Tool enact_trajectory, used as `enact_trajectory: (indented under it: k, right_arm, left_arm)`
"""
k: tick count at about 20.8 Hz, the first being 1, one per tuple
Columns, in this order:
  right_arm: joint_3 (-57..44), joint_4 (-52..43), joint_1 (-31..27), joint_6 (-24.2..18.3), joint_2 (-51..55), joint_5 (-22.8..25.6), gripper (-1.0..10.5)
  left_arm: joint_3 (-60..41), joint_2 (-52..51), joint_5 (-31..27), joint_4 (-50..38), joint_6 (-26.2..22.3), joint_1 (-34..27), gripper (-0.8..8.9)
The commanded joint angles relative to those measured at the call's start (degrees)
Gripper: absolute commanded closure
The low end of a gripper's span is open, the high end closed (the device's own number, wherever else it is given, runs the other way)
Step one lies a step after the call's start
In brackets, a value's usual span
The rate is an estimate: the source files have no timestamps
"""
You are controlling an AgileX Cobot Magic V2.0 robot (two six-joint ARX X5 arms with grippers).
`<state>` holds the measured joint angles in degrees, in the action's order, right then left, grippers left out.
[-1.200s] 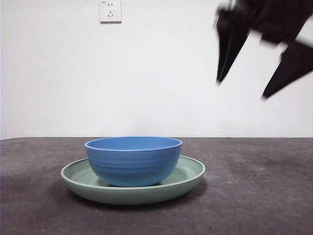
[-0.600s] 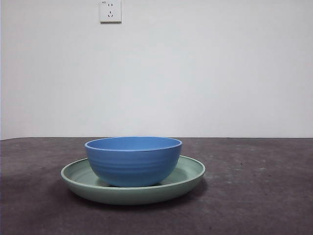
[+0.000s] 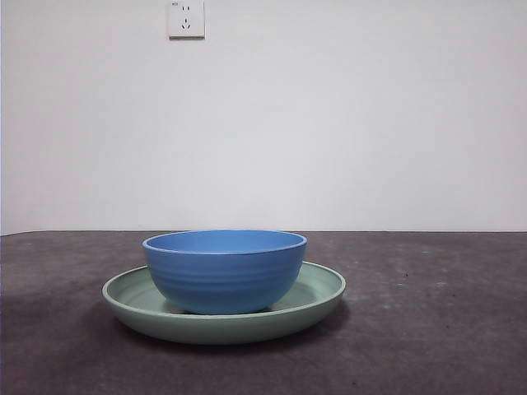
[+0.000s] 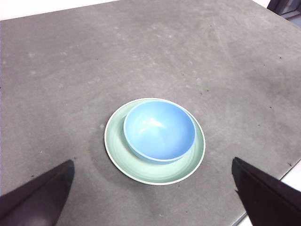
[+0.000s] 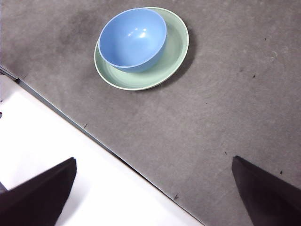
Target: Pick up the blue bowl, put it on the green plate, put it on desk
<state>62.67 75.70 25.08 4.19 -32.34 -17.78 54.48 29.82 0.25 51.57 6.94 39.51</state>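
Note:
The blue bowl [image 3: 224, 270] stands upright inside the green plate [image 3: 317, 288], which rests flat on the desk [image 3: 428, 329]. Both also show in the left wrist view, bowl [image 4: 159, 130] on plate [image 4: 117, 146], and in the right wrist view, bowl [image 5: 132, 37] on plate [image 5: 174, 52]. My left gripper [image 4: 153, 197] is open, empty and high above the desk, well away from the dishes. My right gripper [image 5: 153, 195] is open, empty and high, back over the desk's edge. Neither gripper shows in the front view.
A white wall with a power socket [image 3: 185, 18] stands behind the desk. The desk's edge [image 5: 94, 136] runs diagonally through the right wrist view, with a white floor beyond it. Bare desk lies around the plate.
One second ago a dark gripper hung at the front view's top right; it has since risen out of view. The bowl and plate have not moved.

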Motion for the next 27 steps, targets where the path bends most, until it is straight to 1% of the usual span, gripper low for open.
enact_trajectory:
  k: [1, 2, 3, 4, 5, 6, 19, 21, 24, 25, 27]
  right_arm:
    - [1.2, -0.4, 0.3, -1.1, -0.1, 0.0, 3.5]
    - [1.2, -0.6, 0.3, -1.1, -0.1, 0.0, 3.6]
    - [1.2, -0.8, 0.3, -1.1, -0.1, 0.0, 3.9]
    - [1.2, -1.1, 0.3, -1.2, -0.1, 0.0, 5.8]
    - [1.2, -1.3, 0.3, -1.2, -0.1, 0.0, 8.6]
    - [1.2, -1.6, 0.3, -1.2, -0.1, 0.0, 9.2]
    - [1.2, -2.6, 0.3, -1.2, -0.1, -0.2, 9.1]
    - [1.2, -2.6, 0.3, -1.2, -0.1, -0.2, 9.1]
    - [1.2, -2.6, 0.3, -1.2, -0.1, -0.2, 9.1]
    - [1.2, -2.6, 0.3, -1.2, -0.1, -0.2, 9.1]
    - [1.2, -2.6, 0.3, -1.2, -0.1, -0.2, 9.1]
  left_arm:
    - [0.6, 0.0, -0.1, -0.5, 0.2, 0.2, 1.92]
    - [0.6, 0.0, -0.1, -0.4, 0.2, 0.2, 2.0]
    - [0.6, 0.0, -0.1, -0.2, 0.2, 0.3, 3.1]
    - [0.6, 0.0, -0.1, 0.3, 0.2, 0.3, 5.56]
    - [0.6, 0.0, -0.1, 0.8, 0.2, 0.3, 8.36]
    - [0.6, 0.0, -0.1, 1.0, 0.2, 0.2, 7.8]
    - [0.2, 0.0, -0.1, 0.5, 0.2, 0.0, 7.86]
    - [0.1, -0.4, 0.3, 0.2, 0.2, -3.0, 7.86]
    - [-1.9, -1.2, 0.8, -2.1, -0.3, -13.1, 7.86]
    - [-4.5, -2.3, 0.8, -5.7, -1.9, -16.9, 7.86]
    - [-12.5, -6.0, 0.8, -16.9, -3.0, -24.1, 7.86]
